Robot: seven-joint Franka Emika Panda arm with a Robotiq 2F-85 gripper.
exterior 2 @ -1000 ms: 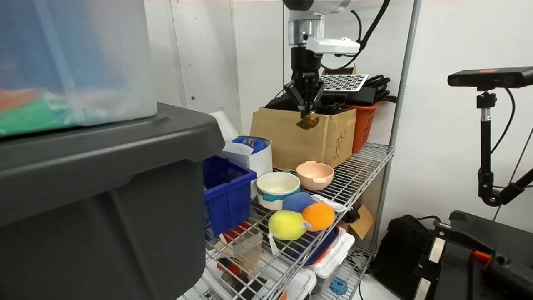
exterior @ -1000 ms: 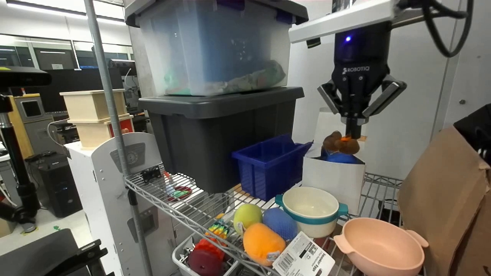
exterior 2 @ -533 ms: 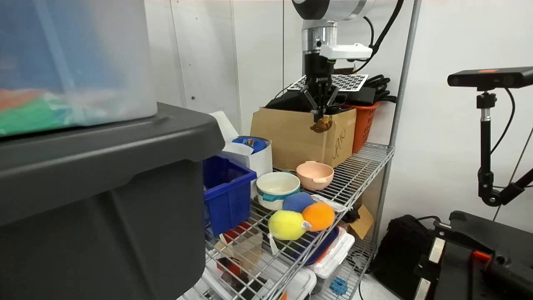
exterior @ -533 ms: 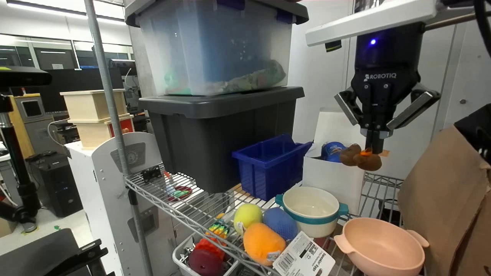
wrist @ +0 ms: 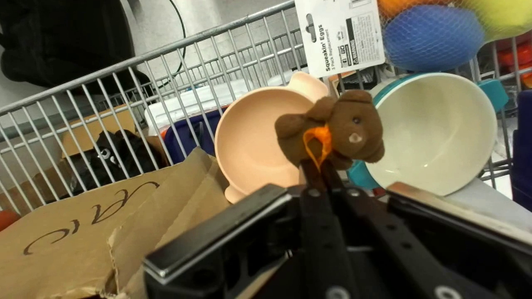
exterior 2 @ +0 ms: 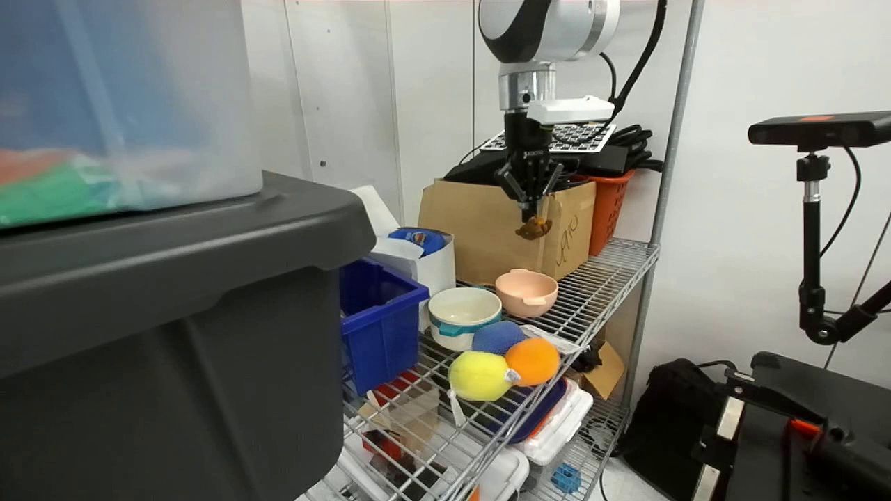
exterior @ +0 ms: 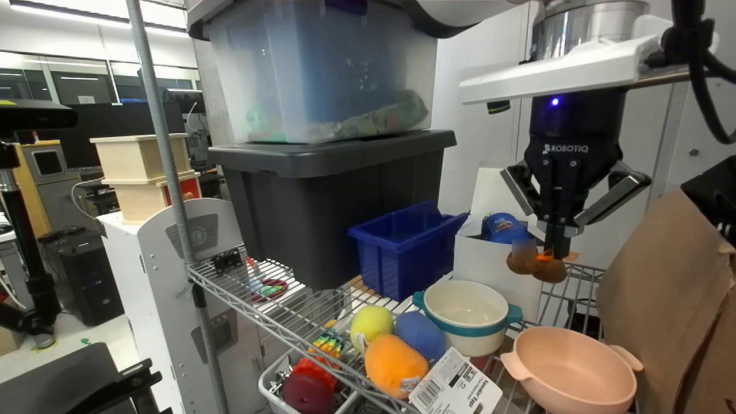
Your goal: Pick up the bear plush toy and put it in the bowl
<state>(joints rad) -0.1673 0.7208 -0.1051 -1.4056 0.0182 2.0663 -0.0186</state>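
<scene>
The bear plush toy (exterior: 549, 271) is small and brown with an orange ribbon; it also shows in an exterior view (exterior 2: 534, 228) and in the wrist view (wrist: 351, 120). My gripper (exterior: 556, 250) is shut on it; in the wrist view (wrist: 318, 166) the ribbon runs between the fingertips. The bear hangs in the air, well above the shelf. The salmon-pink bowl (exterior: 575, 362) stands below, seen in an exterior view (exterior 2: 527, 292) and in the wrist view (wrist: 249, 141). In the wrist view the bear overlaps the bowl's right part. The visible bowl interior is empty.
A cream-white bowl with teal handles (exterior: 468, 310) stands beside the pink bowl. Netted toy eggs (exterior: 397, 365) with a card label lie in front. A white box (exterior: 500, 267), a blue bin (exterior: 402, 247) and a cardboard box (exterior 2: 487, 226) stand around on the wire shelf (exterior 2: 598, 285).
My gripper has carried the bear away from over the white box toward the pink bowl's side, then lowered it. The bowls and other objects have not moved.
</scene>
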